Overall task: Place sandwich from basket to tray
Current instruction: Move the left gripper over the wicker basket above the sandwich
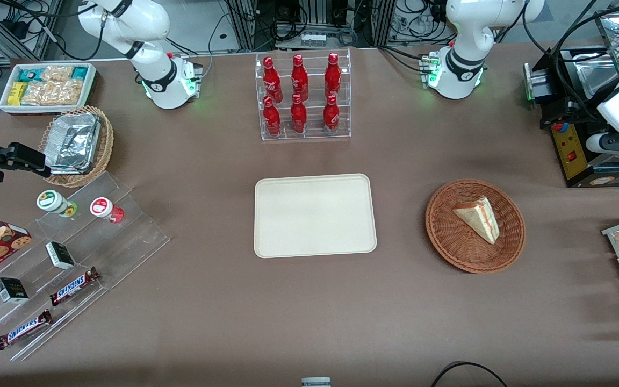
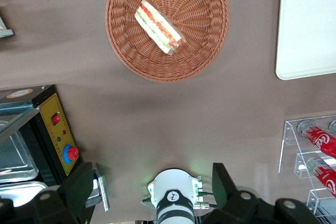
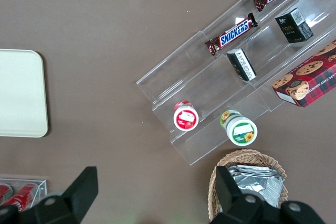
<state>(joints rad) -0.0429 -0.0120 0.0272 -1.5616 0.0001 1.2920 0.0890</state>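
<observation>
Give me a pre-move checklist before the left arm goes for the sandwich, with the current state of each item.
1. Sandwich lying in the basket: ok.
2. Nothing on top of the sandwich: ok.
3. Tray bare, room to set it down: ok.
4. Tool fingers spread, holding nothing: ok.
5. Tool lined up over the sandwich: not ok; it sits high, toward the working arm's end of the table.
6. Open table between basket and tray: ok.
</observation>
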